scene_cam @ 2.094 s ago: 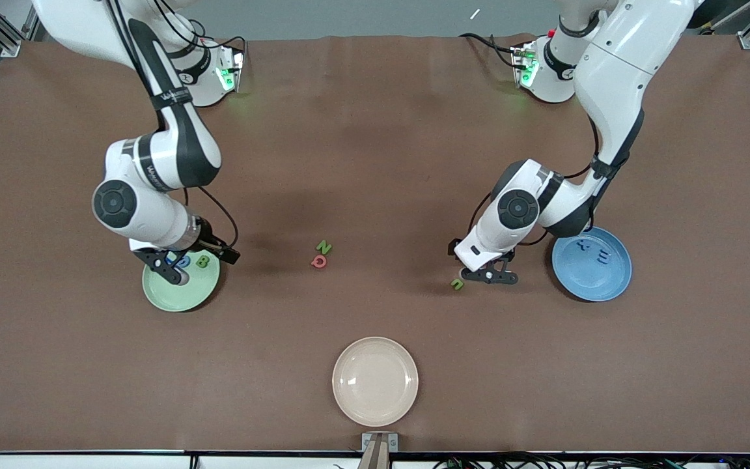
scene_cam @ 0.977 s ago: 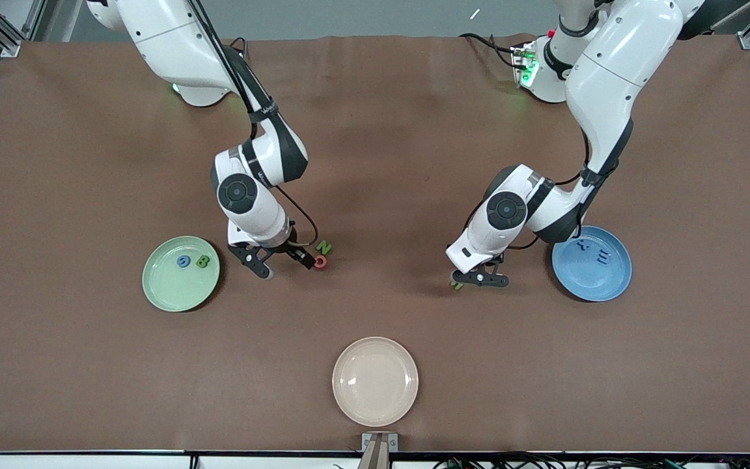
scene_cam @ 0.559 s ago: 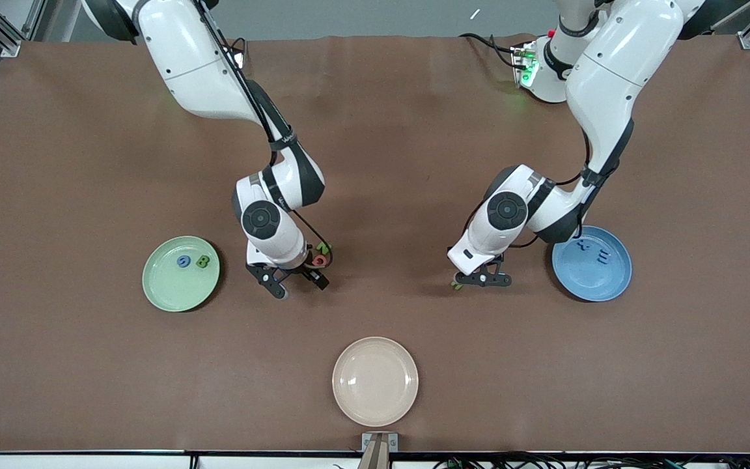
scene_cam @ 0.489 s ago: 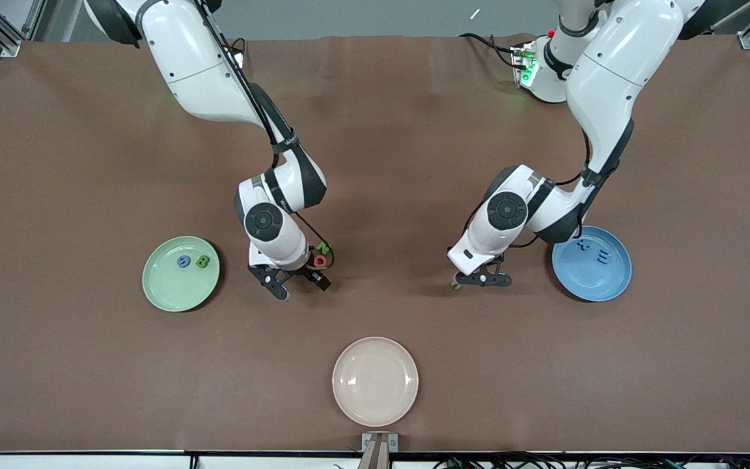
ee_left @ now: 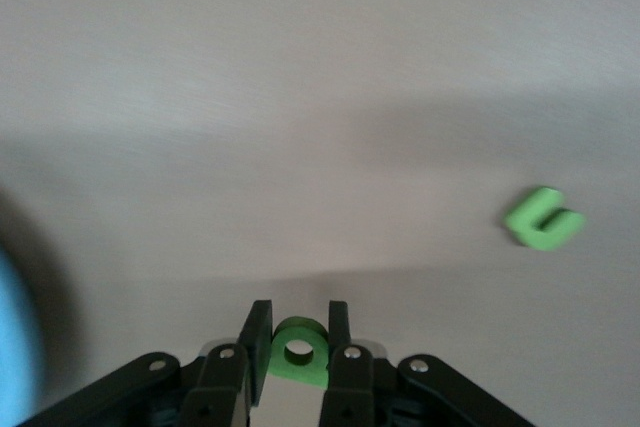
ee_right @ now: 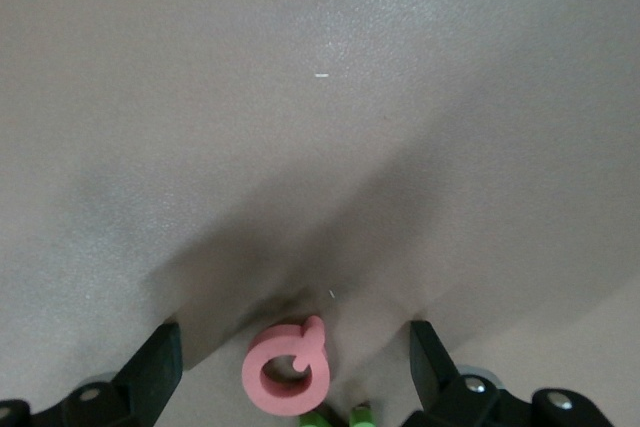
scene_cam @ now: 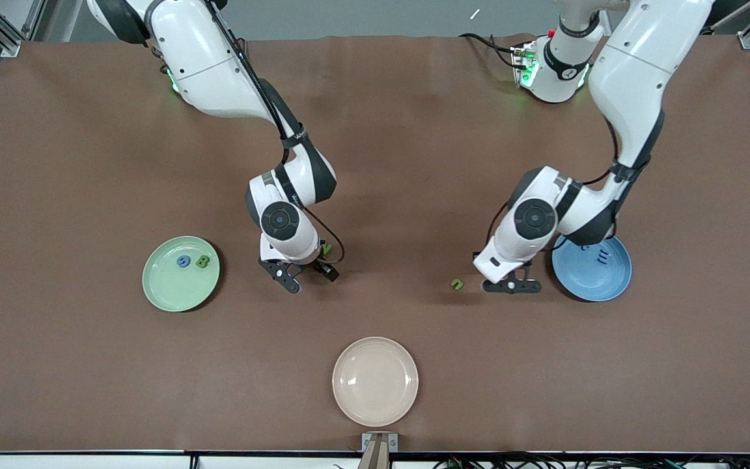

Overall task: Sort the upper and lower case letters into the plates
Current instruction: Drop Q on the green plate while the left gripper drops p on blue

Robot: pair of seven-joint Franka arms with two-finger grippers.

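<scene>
My right gripper (scene_cam: 308, 275) is open and low over the table's middle. In the right wrist view the pink letter Q (ee_right: 287, 369) lies flat between its spread fingers (ee_right: 155, 367). The green N (scene_cam: 327, 248) lies right beside the Q. My left gripper (scene_cam: 512, 285) is shut on a green letter with a round hole (ee_left: 298, 352), held just above the table beside the blue plate (scene_cam: 593, 283). Another green letter (scene_cam: 457, 284) lies on the table close by and also shows in the left wrist view (ee_left: 543, 219). The pale green plate (scene_cam: 173, 290) holds a blue letter (scene_cam: 183, 262) and a green B (scene_cam: 202, 262).
Dark blue letters (scene_cam: 603, 256) lie in the blue plate. A cream-beige plate (scene_cam: 375, 381) with nothing in it sits at the table edge nearest the front camera. The brown table top (scene_cam: 88, 358) is bare around it.
My right arm swung from the pale green plate to the pink Q and came down around it. My left gripper shifted from the lying green letter toward the blue plate.
</scene>
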